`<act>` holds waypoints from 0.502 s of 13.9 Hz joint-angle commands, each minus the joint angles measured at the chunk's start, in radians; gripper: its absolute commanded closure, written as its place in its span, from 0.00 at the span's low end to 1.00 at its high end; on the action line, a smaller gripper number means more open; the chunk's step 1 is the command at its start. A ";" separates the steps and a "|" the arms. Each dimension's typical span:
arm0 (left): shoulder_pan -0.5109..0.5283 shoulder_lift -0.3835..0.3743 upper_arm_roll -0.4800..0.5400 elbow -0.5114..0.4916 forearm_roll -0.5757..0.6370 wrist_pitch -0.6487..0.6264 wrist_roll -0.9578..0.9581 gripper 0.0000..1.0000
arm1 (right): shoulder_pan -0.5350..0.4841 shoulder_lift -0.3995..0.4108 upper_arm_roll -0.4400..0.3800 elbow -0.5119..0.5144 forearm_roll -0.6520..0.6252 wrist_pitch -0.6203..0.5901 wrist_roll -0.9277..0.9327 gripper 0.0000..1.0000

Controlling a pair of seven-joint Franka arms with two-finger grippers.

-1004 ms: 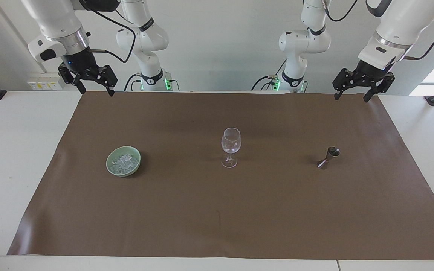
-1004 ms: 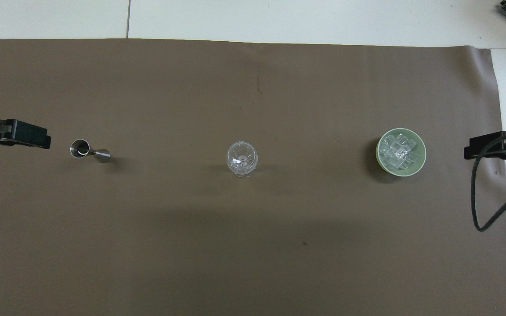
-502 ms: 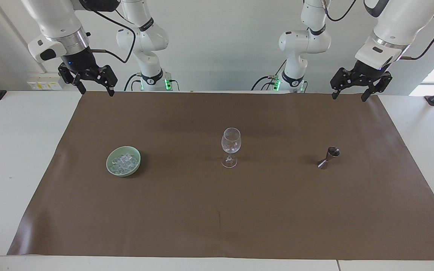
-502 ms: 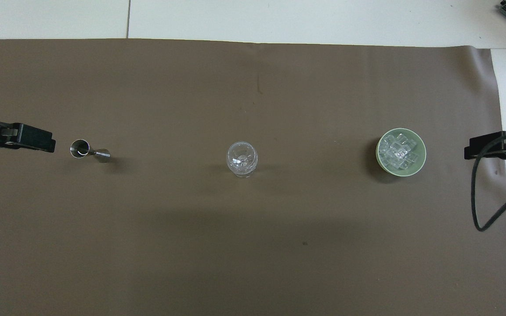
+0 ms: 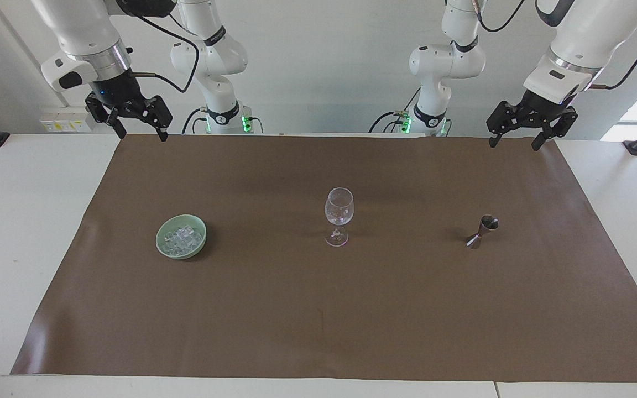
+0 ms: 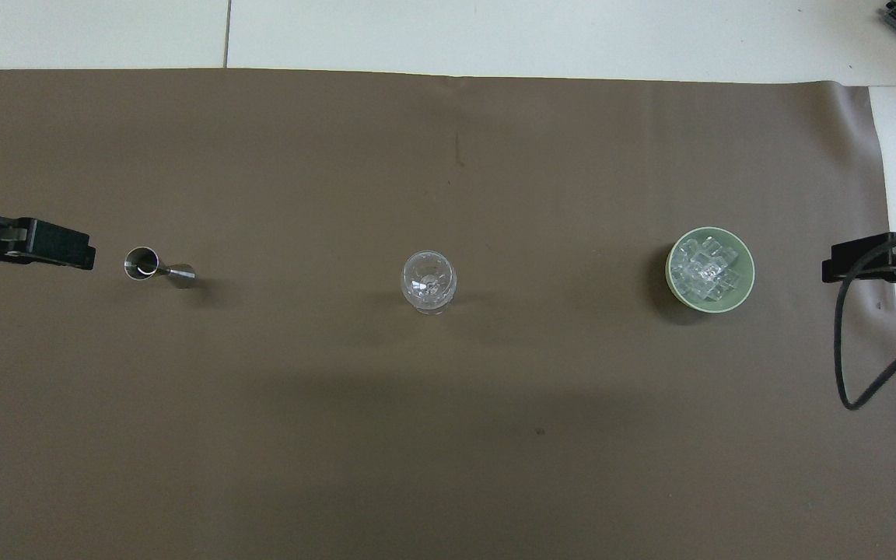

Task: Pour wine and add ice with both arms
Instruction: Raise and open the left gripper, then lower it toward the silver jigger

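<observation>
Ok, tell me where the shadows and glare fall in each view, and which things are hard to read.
Facing view: bright daylight blows out the window edge beside the left gripper; the wine glass reads faintly against the brown mat. Overhead view: soft shadows lie beside the green bowl and the jigger; the ice is a glassy heap, cubes hard to separate.

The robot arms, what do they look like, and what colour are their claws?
Both arms are big, white and rounded, built from chunky jointed segments with black bands at the joints. Each has a shiny silver ring at the wrist and black cables looping alongside. The left claw and right claw are black, with two thin fingers on linked bars. Small green lights glow at the arm bases.
</observation>
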 commanded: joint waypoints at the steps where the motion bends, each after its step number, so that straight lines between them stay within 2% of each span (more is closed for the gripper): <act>1: 0.002 0.059 0.006 0.083 -0.007 0.000 0.006 0.00 | 0.000 -0.016 0.000 -0.011 0.008 -0.012 -0.020 0.00; 4: 0.002 0.091 0.006 0.095 -0.012 0.037 0.006 0.00 | 0.000 -0.016 0.000 -0.011 0.008 -0.012 -0.020 0.00; 7: 0.002 0.180 0.006 0.197 -0.010 0.028 0.005 0.00 | 0.000 -0.016 0.000 -0.011 0.008 -0.012 -0.020 0.00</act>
